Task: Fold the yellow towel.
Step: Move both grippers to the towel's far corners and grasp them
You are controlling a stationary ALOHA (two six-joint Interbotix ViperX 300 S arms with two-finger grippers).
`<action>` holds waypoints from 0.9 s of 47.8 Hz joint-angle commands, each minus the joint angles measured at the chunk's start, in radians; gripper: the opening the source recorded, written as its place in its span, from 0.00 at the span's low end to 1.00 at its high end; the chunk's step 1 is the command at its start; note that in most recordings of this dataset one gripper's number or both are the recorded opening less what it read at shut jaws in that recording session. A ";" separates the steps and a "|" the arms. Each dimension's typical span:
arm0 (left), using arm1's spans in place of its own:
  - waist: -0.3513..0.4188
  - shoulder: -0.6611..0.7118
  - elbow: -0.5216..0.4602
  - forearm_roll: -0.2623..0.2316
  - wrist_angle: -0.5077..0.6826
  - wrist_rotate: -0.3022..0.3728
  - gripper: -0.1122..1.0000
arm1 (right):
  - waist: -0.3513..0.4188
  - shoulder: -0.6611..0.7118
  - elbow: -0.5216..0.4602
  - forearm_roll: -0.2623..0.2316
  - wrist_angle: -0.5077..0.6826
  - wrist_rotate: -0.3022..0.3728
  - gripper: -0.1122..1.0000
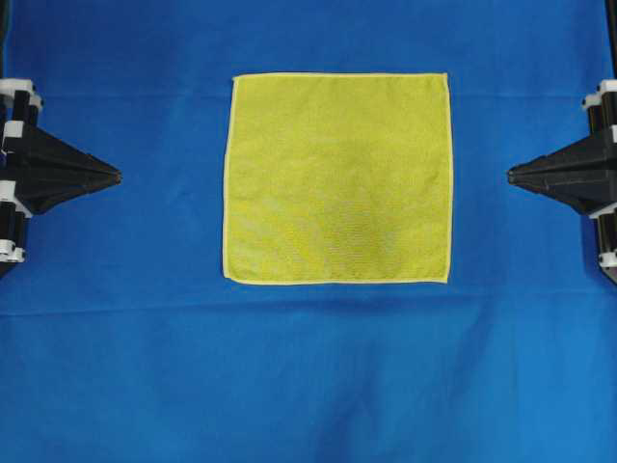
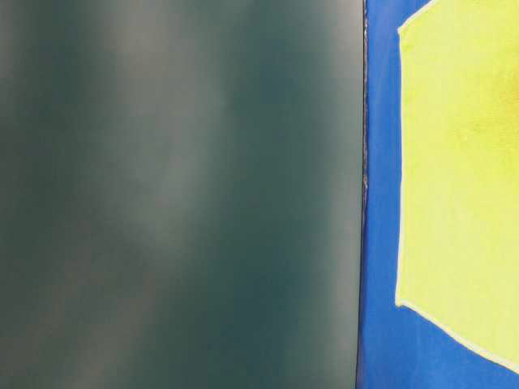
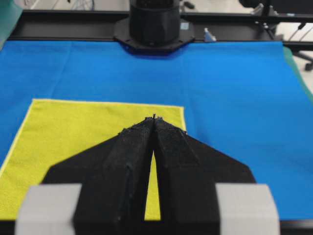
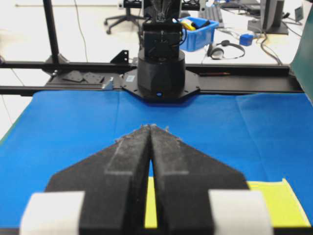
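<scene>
The yellow towel (image 1: 337, 178) lies flat and fully spread, a square with a pale hem, in the middle of the blue cloth (image 1: 308, 376). My left gripper (image 1: 118, 177) points at it from the left edge of the overhead view, shut and holding nothing, well short of the towel's left hem. My right gripper (image 1: 510, 174) mirrors it from the right, also shut and empty, a gap away from the right hem. In the left wrist view the towel (image 3: 73, 142) spreads beneath the closed tips (image 3: 154, 117). The right wrist view shows blue cloth (image 4: 276, 203) under the closed tips (image 4: 150, 126), the towel only along the bottom edge.
The blue cloth covers the whole table, with faint creases across it. The opposite arm's black base (image 3: 154, 24) stands at the far table edge, as does the other arm's base (image 4: 160, 73). A dark panel (image 2: 178, 194) fills most of the table-level view.
</scene>
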 commanded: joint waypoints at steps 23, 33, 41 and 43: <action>0.247 0.341 -0.103 -0.018 -0.008 -0.006 0.11 | -0.348 0.272 -0.120 0.002 0.305 0.002 0.10; 0.357 0.566 -0.156 -0.020 -0.041 -0.009 0.33 | -0.508 0.457 -0.161 -0.014 0.314 -0.011 0.20; 0.419 0.733 -0.218 -0.020 -0.066 -0.008 0.76 | -0.601 0.617 -0.199 -0.058 0.302 -0.011 0.62; 0.434 0.773 -0.235 -0.018 -0.069 -0.005 0.83 | -0.617 0.655 -0.206 -0.069 0.291 -0.011 0.65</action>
